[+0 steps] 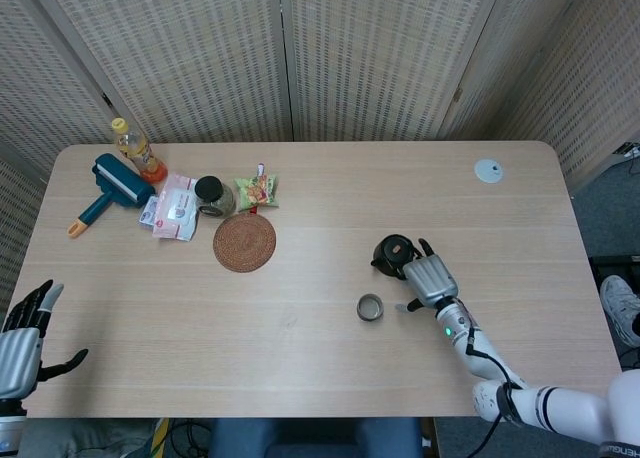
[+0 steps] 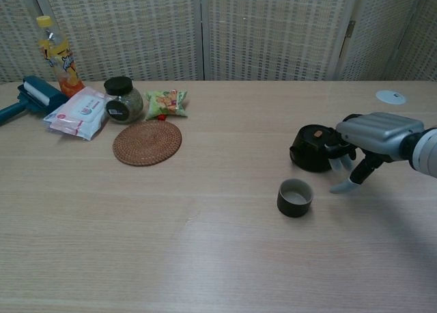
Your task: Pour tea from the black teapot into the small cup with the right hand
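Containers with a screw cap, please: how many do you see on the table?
2, both at the far left: the orange drink bottle at the back edge, and the black-lidded glass jar beside the woven coaster.

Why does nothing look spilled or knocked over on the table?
Nothing stands out. The black teapot sits upright, the small cup stands upright in front of it, and the table shows no puddle. The right hand is beside the teapot, not lifting it.

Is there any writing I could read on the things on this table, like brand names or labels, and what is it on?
None of it can be read.
Orange-labelled plastic bottle: print too blurred.
Pink and white wipes packet: print too small.
Black-lidded glass jar: dark label, illegible.
Green snack packet: graphics only, blurred.
Black teapot and small dark cup: no markings visible.
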You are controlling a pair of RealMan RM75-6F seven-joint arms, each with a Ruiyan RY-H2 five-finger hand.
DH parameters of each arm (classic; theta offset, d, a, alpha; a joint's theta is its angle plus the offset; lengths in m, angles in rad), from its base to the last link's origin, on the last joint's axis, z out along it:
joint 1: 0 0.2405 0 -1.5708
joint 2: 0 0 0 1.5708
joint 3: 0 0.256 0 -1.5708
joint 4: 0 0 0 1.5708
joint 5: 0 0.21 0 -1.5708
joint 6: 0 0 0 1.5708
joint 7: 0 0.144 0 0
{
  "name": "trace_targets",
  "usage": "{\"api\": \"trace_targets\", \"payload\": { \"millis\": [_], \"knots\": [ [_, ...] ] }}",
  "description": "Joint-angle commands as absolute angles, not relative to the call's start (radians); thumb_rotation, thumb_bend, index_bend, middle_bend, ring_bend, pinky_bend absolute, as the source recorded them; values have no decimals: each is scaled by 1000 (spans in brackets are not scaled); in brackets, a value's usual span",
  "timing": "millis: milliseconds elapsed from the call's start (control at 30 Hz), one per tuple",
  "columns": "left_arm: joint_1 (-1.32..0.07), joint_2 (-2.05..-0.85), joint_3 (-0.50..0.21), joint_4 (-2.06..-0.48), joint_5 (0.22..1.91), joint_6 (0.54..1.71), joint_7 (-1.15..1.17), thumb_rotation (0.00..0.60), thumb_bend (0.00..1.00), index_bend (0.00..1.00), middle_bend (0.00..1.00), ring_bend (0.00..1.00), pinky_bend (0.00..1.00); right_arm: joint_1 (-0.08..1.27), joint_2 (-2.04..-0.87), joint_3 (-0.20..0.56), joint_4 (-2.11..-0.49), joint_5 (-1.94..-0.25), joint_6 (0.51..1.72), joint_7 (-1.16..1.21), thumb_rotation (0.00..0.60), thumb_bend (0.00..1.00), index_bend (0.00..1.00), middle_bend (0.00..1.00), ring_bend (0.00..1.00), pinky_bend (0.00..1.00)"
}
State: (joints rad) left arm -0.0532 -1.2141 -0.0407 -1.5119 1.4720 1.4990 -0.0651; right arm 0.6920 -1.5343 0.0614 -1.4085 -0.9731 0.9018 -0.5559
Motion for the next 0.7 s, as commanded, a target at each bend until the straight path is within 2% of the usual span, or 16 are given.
{"api": "trace_targets", "payload": {
  "millis": [33,200,467,600,700],
  "knots": [
    [-53,-1214,-41,-1512,1472,1499,-65,600,181,20,0,3,69,694,-1537,65,-1406,-966,903,-560,441,0,584,598,471,0],
    [-51,-1212,-40,-1514,1474,1501,-66,600,181,20,0,3,69,703,-1543,71,-1399,-949,896,-570,476,0,644,656,531,0],
    [-48,-1207,-40,-1518,1473,1505,-64,600,181,20,0,3,69,717,-1551,86,-1381,-930,886,-566,480,0,739,753,614,0],
    [-48,-1206,-40,-1521,1474,1504,-61,600,181,20,0,3,69,725,-1560,91,-1359,-925,876,-560,540,0,783,808,662,0],
    [-49,-1205,-41,-1523,1474,1504,-59,600,181,20,0,3,69,729,-1567,97,-1348,-927,870,-546,546,0,803,831,677,0]
  ]
}}
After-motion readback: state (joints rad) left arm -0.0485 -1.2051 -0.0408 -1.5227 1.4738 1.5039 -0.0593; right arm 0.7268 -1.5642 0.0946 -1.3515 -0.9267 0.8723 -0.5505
